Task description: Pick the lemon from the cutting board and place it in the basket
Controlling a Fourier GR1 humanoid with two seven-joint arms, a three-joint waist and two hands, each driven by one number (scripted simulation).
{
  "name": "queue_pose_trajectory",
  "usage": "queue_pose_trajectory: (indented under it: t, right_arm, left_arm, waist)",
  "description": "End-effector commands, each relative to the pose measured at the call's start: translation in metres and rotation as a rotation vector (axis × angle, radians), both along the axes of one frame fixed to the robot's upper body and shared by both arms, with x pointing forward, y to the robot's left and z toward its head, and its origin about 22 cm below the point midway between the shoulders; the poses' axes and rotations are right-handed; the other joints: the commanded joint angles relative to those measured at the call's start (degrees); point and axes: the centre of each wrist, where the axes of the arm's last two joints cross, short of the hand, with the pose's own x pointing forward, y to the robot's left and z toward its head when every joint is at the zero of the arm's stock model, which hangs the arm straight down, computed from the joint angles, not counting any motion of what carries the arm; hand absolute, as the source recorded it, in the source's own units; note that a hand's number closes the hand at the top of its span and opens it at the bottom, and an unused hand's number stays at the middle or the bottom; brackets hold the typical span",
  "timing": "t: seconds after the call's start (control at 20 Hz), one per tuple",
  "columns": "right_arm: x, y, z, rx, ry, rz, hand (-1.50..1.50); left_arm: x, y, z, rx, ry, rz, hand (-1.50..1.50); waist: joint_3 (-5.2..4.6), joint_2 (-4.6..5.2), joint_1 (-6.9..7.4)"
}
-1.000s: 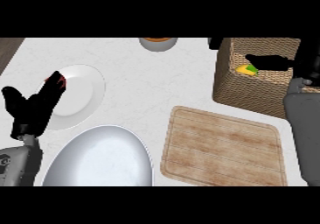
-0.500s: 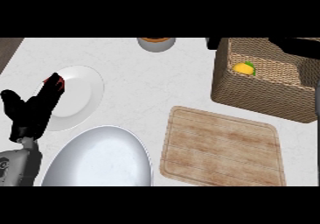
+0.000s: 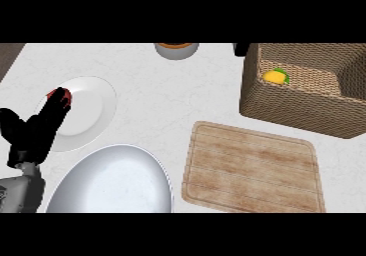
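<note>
The yellow lemon [image 3: 275,76] lies inside the woven basket [image 3: 289,107] at the upper right, against its left wall. The wooden cutting board [image 3: 252,167] lies bare in front of the basket. My left hand [image 3: 32,131] rests open at the left, fingers pointing up over a white plate [image 3: 94,107]. My right hand shows nowhere in the head view.
A small red thing [image 3: 58,93] sits on the white plate beside my fingertips. A large pale oval bowl [image 3: 116,182] lies at the lower left. A round cup with an orange inside [image 3: 176,49] stands at the counter's far edge.
My right hand and forearm, over the basket a second ago, have drawn back out of view to the right. The lemon stays in the basket. The left hand has hardly moved.
</note>
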Motion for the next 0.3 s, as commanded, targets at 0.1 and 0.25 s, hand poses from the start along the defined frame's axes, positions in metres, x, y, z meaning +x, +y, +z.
queue_pose_trajectory:
  t: [0.1,0.25]
  right_arm:
    - [-0.058,-0.068,0.003,-0.011,0.068,0.100,-1.50]
    - [-0.085,-0.108,-0.001,-0.015,0.072,0.132,-1.50]
  left_arm:
    - [0.007,-0.005,0.015,-0.003,-0.001,-0.018,0.00]
    - [0.010,-0.022,0.002,0.003,-0.009,0.000,0.00]
  waist:
    - [0.00,0.06,0.33]
    - [0.01,0.18,0.26]
